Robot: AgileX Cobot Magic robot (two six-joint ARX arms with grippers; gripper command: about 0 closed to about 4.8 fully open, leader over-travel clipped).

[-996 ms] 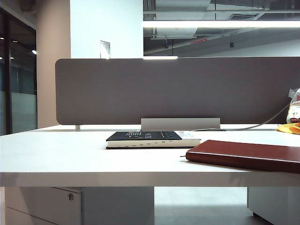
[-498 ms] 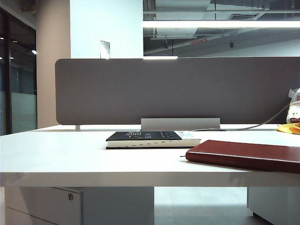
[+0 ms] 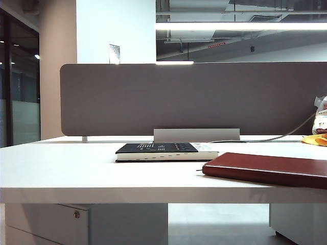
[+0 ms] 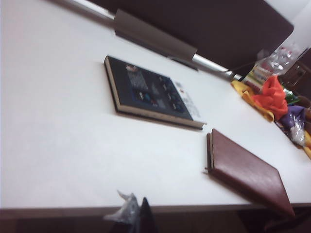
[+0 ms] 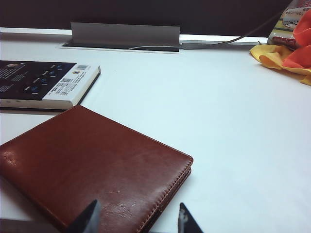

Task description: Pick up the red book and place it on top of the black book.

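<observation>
The red book (image 3: 265, 169) lies flat on the white table (image 3: 76, 171) at the front right, one end over the table's front edge. The black book (image 3: 162, 150) lies flat at the table's middle, a little further back. My right gripper (image 5: 139, 219) is open and well above the table: in its wrist view one fingertip shows against the red book (image 5: 97, 160)'s cover, the other beside the stitched edge. My left gripper (image 4: 137, 213) hangs by the table's front edge, short of both books, its two tips together with nothing between them. Neither gripper shows in the exterior view.
A grey partition screen (image 3: 194, 97) closes the table's back, with a grey cable cover (image 3: 196, 135) at its foot. Orange and yellow cloths (image 4: 265, 94) and snack packets (image 3: 321, 120) lie at the back right. A cable (image 5: 228, 41) runs along the back.
</observation>
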